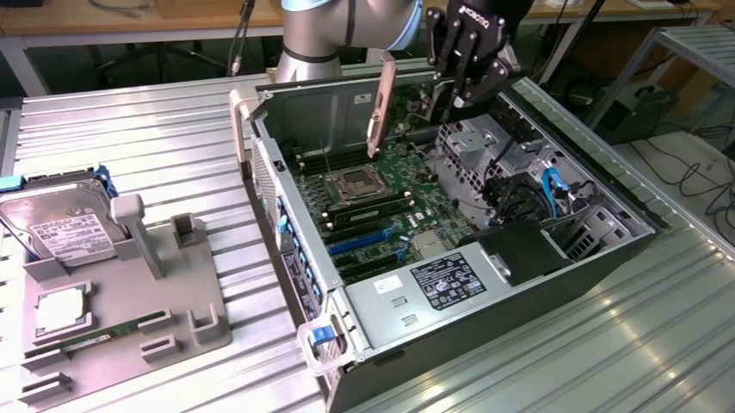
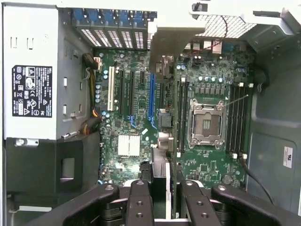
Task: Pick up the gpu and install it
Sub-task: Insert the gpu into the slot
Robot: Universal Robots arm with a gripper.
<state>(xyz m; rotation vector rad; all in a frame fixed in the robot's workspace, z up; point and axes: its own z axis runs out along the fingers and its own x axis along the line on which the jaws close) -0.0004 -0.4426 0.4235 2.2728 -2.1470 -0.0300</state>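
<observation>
My gripper hangs over the open computer case, shut on the gpu. The card is held edge-on, and its long silver end bracket points down toward the motherboard without touching it. In the wrist view the gripper clamps the dark card between two black fingers. The card's bracket end reaches toward the case's rear slot openings. It floats above the board between the blue expansion slot and the empty CPU socket.
The grey power supply with a black label fills one end of the case. Drive bays and blue cables line its side. On the exterior view's left, a grey fixture holds a silver hard drive, a CPU and a green memory stick.
</observation>
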